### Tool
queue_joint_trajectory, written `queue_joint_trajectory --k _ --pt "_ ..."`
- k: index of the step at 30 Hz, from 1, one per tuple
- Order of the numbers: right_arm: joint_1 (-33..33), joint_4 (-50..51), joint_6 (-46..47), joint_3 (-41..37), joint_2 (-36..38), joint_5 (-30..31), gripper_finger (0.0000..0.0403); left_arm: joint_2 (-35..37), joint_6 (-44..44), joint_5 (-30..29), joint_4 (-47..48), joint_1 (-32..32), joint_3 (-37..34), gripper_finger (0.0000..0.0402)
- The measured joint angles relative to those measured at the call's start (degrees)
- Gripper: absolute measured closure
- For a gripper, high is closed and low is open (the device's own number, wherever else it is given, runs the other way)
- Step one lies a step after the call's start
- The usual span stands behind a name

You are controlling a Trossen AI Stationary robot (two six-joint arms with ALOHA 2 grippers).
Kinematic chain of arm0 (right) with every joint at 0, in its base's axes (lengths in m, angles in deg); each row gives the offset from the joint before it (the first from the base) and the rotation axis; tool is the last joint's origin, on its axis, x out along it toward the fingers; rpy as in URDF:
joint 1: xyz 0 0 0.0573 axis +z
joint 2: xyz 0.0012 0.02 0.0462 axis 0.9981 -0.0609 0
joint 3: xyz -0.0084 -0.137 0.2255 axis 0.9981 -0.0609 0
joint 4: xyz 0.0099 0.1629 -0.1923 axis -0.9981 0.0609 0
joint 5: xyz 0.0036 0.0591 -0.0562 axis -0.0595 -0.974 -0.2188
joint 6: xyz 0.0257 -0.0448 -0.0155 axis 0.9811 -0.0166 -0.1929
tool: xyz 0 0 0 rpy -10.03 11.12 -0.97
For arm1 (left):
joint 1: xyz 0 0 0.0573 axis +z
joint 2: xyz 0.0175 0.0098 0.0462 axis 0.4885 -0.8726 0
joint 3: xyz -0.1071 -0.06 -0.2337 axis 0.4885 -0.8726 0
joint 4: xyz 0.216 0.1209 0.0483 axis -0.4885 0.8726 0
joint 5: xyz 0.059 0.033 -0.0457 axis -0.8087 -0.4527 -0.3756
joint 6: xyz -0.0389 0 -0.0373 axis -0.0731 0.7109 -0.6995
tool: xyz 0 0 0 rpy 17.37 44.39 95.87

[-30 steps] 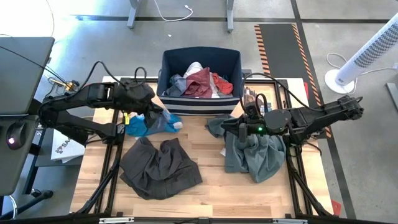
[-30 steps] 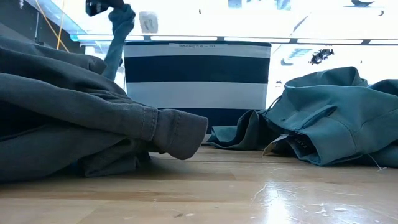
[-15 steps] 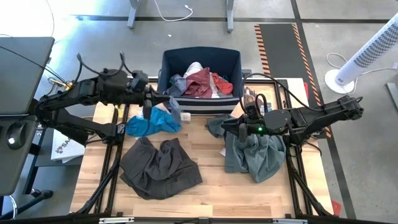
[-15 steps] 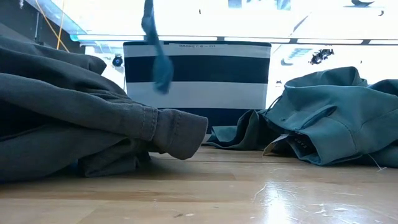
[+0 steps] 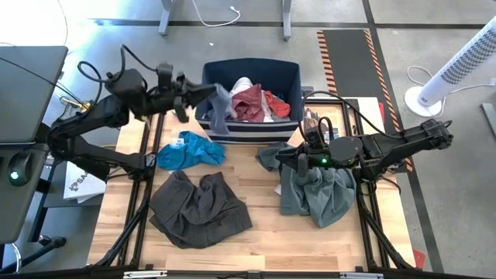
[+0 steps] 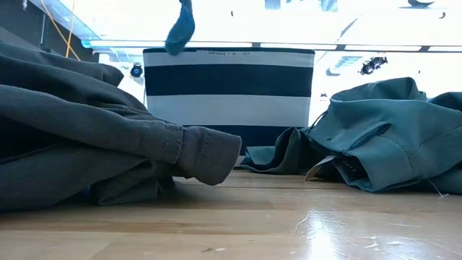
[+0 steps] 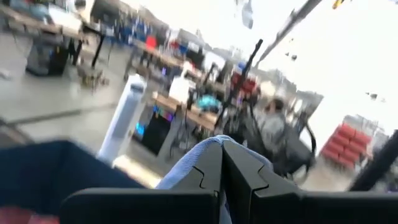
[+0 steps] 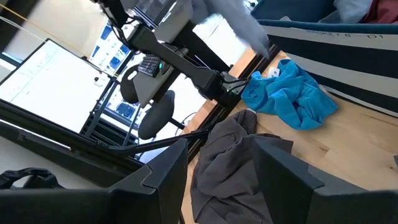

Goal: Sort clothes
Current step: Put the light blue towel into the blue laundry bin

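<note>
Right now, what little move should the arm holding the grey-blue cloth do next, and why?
Probably carry it a bit farther over the navy striped fabric bin, then let go. The left gripper is shut on the grey-blue cloth piece, which dangles at the bin's left rim, partly outside. Other clothes already lie inside. The right gripper waits open over the grey-green shirt.

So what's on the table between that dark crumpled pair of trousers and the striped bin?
In the high view, a bright blue piece lies between the trousers and the bin, on the wooden table.
</note>
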Motion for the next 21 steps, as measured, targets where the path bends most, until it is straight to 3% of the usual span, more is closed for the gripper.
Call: queue_joint_trajectory --k 13,21 --pt "0.04 -0.03 1.11 -0.02 0.00 -0.46 0.0225 -10.22 -7.36 7.93 -17.58 11.28 -0.02 0.0401" --pt "0.04 -0.04 1.11 0.00 0.02 -0.57 0.0225 -20.11 -16.98 13.13 -33.03 17.93 -0.01 0.0401"
